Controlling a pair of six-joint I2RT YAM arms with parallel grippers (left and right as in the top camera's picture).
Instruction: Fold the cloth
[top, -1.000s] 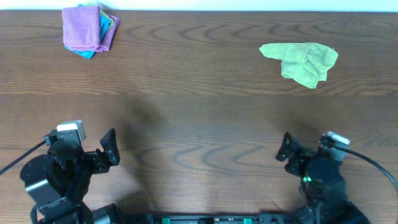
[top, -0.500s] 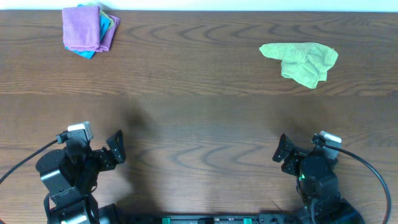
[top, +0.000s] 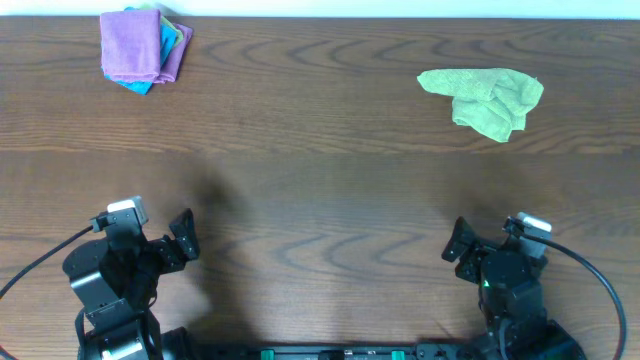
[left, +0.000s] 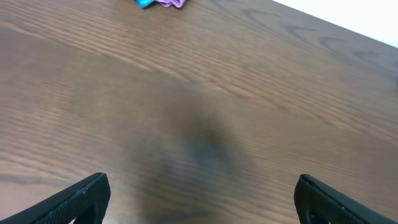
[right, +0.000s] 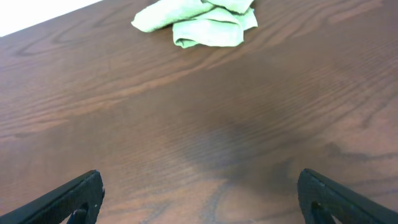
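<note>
The pinkish-purple cloth (top: 138, 46) lies folded at the far left corner of the table, on top of a bright blue cloth. Its edge shows at the top of the left wrist view (left: 169, 2). My left gripper (top: 182, 238) is open and empty at the near left, far from the cloth; its fingertips show in the left wrist view (left: 200, 199). My right gripper (top: 456, 243) is open and empty at the near right; its fingertips show in the right wrist view (right: 200, 196).
A crumpled lime-green cloth (top: 485, 98) lies at the far right and shows in the right wrist view (right: 198, 20). The blue cloth (top: 135, 86) peeks from under the purple one. The table (top: 320, 180) is dark wood.
The left arm has come down slightly. The cloths have not moved.
</note>
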